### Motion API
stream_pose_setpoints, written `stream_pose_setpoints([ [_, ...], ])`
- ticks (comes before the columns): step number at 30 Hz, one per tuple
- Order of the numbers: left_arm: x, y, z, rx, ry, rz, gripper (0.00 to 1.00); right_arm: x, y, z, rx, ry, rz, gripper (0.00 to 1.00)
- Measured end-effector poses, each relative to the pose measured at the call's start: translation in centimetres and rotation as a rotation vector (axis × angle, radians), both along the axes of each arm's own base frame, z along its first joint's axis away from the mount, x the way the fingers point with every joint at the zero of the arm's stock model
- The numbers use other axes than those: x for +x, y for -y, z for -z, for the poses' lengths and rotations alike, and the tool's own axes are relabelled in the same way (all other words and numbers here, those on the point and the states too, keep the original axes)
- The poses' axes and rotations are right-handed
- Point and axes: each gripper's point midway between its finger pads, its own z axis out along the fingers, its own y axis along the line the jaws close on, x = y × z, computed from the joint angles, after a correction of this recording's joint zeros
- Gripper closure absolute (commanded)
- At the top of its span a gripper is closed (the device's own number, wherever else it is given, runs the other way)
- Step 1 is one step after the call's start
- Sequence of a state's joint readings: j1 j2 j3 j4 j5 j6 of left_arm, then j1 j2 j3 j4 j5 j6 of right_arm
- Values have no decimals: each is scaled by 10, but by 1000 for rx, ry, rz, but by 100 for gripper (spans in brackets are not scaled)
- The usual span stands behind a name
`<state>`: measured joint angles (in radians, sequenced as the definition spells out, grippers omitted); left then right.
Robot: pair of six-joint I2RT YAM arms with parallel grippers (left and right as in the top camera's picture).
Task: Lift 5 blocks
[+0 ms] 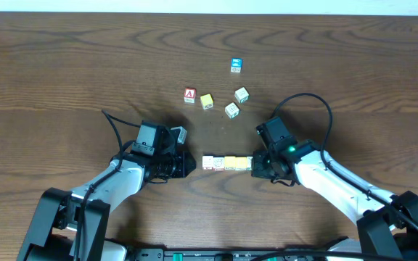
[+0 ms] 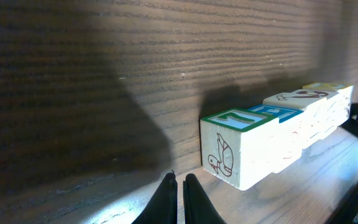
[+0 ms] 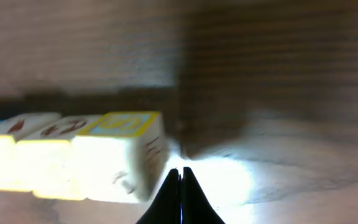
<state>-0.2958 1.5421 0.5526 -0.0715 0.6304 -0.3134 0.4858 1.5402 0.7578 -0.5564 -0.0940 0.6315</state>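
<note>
Blocks (image 1: pixel 227 162): 1 straight row on the tabletop (image 1: pixel 64 72), toward its near edge, between both arms.
Left fingers (image 1: pixel 189 163): pressed together, empty, tips just short of the row's left end.
Right fingers (image 1: pixel 255 165): pressed together, empty, tips at the row's right end.
Loose cubes: red (image 1: pixel 189 95), yellow (image 1: pixel 207 101), 3 whitish (image 1: pixel 231 109), blue (image 1: pixel 236 66), all nearer the far edge.

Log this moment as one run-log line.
row of small wooden alphabet cubes: flat on wooden table | left gripper: shut, gap to row end | right gripper: shut, at other end | lift: not begun
</note>
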Motion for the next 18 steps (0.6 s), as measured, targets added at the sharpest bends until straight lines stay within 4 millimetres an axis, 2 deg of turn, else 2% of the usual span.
stream_pose_setpoints([
  [9,2,1,-3,-6,8,4,93,13,23,0,-32,29,-14,99],
  [14,8,10,-14,-47,42,47,93,17,11,-4,39,56,-136,99],
  [18,8,13,-11,-61,33,70,93,17,7,-6,85,55,-171,99],
])
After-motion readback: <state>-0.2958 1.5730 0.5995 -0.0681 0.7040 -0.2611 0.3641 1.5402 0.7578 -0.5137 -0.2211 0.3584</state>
